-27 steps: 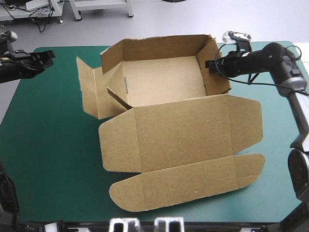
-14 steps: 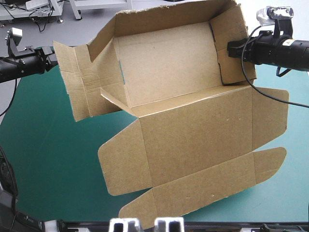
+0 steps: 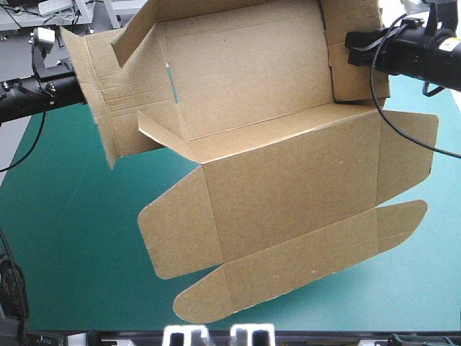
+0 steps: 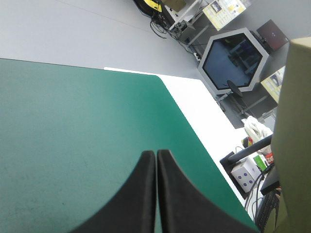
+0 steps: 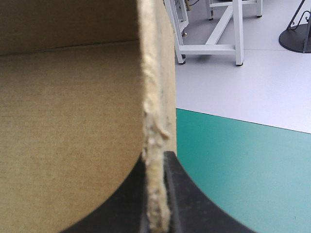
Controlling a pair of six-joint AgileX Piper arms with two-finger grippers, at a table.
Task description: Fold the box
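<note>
Box (image 3: 252, 86) hangs tilted across the upper frame, right gripper (image 5: 155, 164) pinching its side wall, left gripper (image 4: 156, 156) pressed together empty beside the flap (image 3: 101, 108), so I'd grip firm and swing slow.

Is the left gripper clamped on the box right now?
No, in the left wrist view the left gripper is shut on nothing, with only teal-green cover ahead and the box off to its side.

The brown box (image 3: 288, 180) now hangs higher above the teal-green cover (image 3: 65, 216) than earlier, raised by the right gripper (image 3: 351, 59); the left gripper (image 3: 79, 89) has risen beside its left flap (image 3: 101, 94).
</note>
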